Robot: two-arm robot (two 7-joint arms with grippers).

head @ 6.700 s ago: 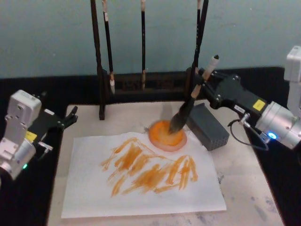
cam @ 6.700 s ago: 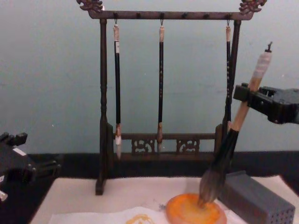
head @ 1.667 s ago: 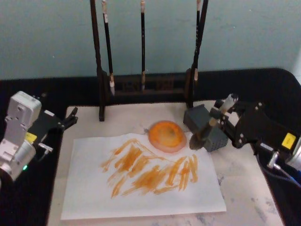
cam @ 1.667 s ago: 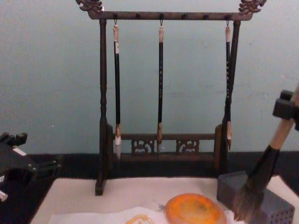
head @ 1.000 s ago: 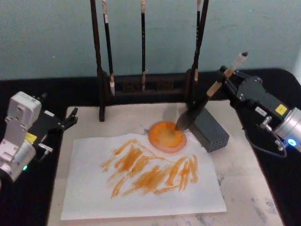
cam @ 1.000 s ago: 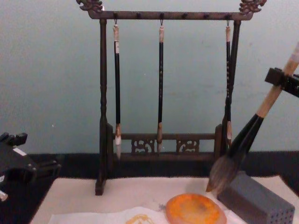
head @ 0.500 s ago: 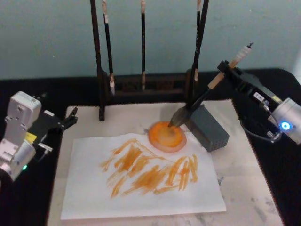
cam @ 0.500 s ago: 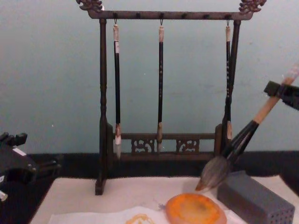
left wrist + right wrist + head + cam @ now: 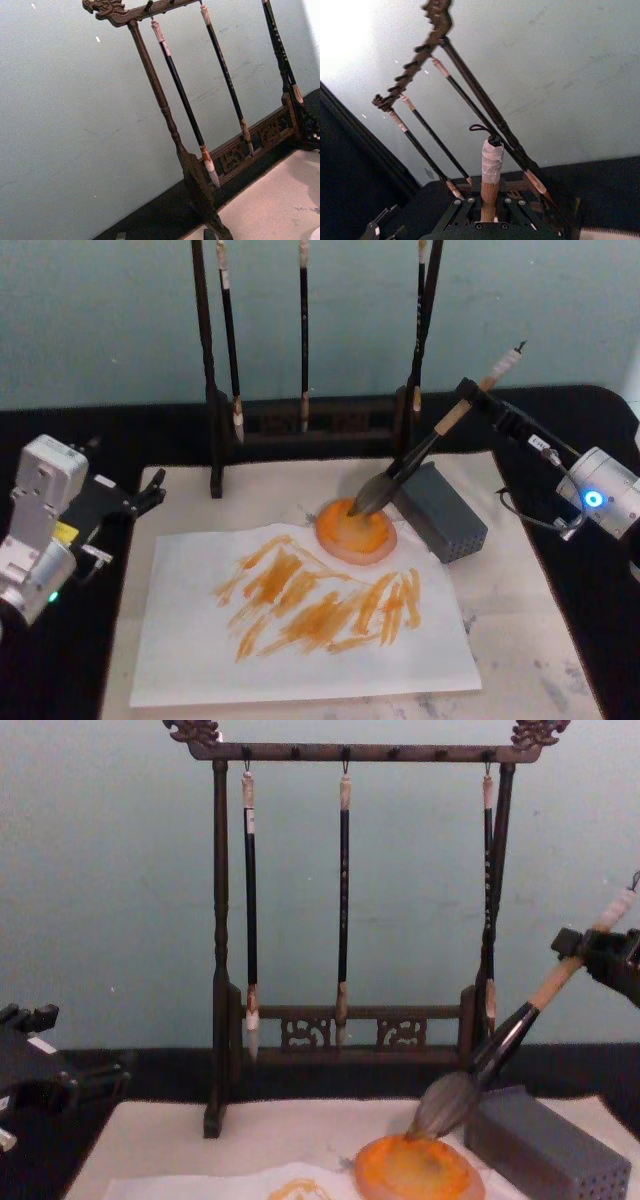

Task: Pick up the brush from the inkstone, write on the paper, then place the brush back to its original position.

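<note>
The brush [image 9: 420, 453] leans steeply, its grey bristle tip [image 9: 368, 498] resting on the far edge of the round orange inkstone [image 9: 355, 532]. My right gripper [image 9: 468, 398] is shut on the tan handle just below the white-wrapped end, to the right of and above the inkstone. The chest view has the bristles [image 9: 443, 1107] touching the inkstone [image 9: 417, 1172], with the right gripper [image 9: 578, 948] at the right edge. In the right wrist view the wrapped end [image 9: 491, 159] rises out of the gripper [image 9: 489, 212]. The paper [image 9: 300, 620] bears orange strokes. My left gripper [image 9: 143, 492] is parked at the left, open.
A dark wooden rack [image 9: 305, 418] with three thin hanging brushes stands behind the inkstone; the left wrist view has this rack [image 9: 170, 125] too. A grey block with small holes [image 9: 442, 510] sits just right of the inkstone, under the brush handle. The beige mat [image 9: 520, 640] lies beneath.
The right gripper has come down and the brush has tilted lower, bringing the bristle tip from the middle of the inkstone onto its far edge. The left arm has not moved.
</note>
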